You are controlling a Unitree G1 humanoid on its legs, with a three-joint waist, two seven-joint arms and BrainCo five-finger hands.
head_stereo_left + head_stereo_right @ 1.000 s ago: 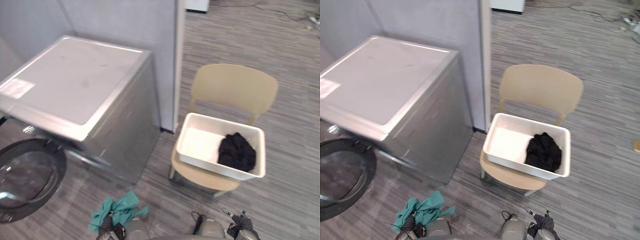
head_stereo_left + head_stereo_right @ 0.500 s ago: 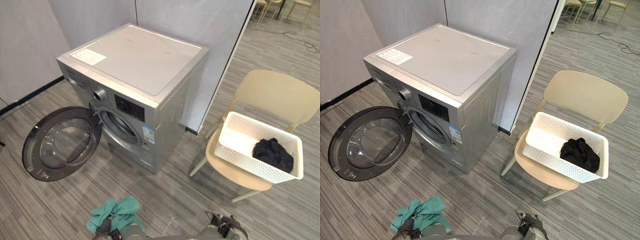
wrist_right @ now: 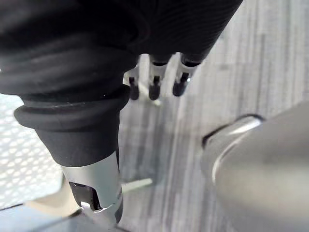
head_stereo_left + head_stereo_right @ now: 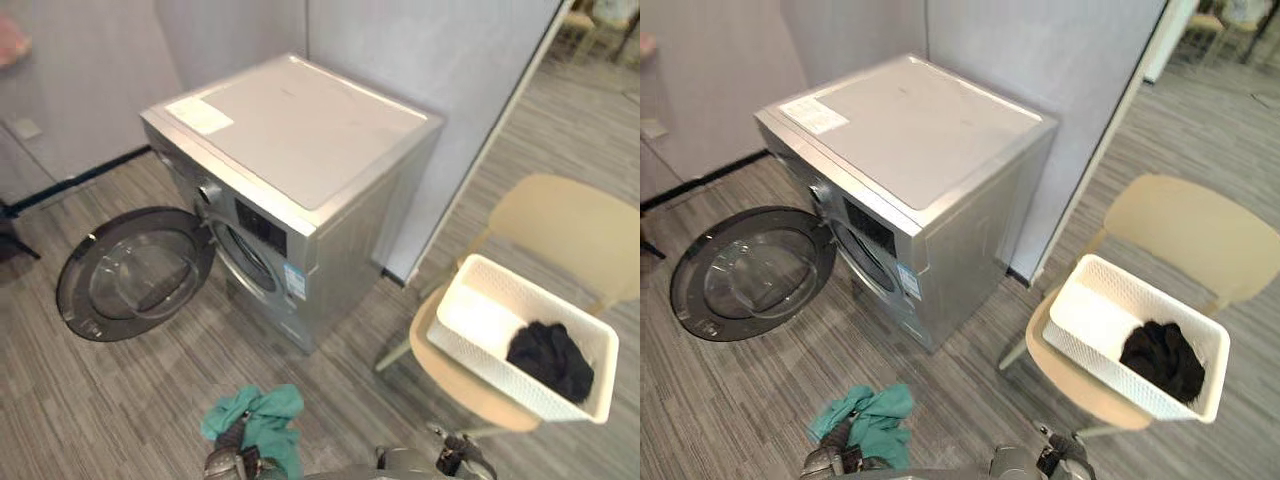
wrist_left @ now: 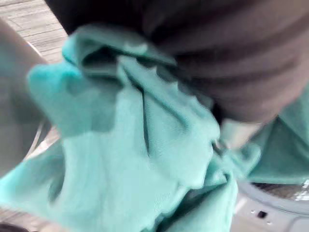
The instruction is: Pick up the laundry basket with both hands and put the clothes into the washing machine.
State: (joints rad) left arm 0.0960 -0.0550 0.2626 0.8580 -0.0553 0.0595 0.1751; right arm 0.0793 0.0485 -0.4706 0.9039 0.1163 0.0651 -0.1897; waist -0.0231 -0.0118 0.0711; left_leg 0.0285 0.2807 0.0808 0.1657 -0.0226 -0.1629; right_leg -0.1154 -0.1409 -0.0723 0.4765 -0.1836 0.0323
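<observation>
left hand (image 4: 230, 464) draped in teal cloth (image 4: 268, 416), grip cannot tell; right hand (image 3: 155, 86) slack, empty. risk: a loose hold drops cloth short of washing machine (image 4: 300, 150).

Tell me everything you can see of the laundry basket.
The laundry basket is white, rectangular and open-topped, plastic by its look, its walls perforated with small holes. It rests on the seat of a beige chair beside the washing machine. A black garment lies bunched at one end; the rest of its floor is bare. Nothing else touches it.
</observation>
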